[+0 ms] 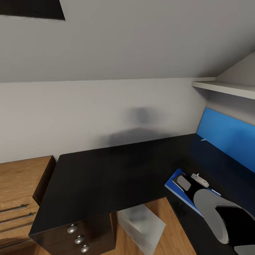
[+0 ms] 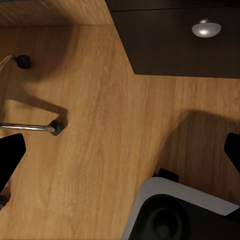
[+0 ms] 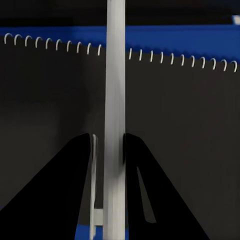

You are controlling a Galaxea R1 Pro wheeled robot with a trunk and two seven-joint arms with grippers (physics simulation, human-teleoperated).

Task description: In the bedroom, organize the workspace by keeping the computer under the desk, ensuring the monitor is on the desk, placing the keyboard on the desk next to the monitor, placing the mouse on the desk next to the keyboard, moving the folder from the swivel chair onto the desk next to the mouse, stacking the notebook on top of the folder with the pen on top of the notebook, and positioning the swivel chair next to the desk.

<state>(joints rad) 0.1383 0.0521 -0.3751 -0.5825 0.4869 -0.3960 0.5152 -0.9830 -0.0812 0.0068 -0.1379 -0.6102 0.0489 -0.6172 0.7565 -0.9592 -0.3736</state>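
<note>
Desk [image 1: 117, 170] black, L-shaped, grey wall, wooden floor [image 2: 100, 150]

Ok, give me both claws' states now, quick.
Left claw: open, empty, over the wooden floor.
Right claw: shut on the pen, over the notebook.

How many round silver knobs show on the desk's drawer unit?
3 in the head view, in a column down the drawer fronts: top knob, middle, bottom. More may be hidden below the frame.
</note>
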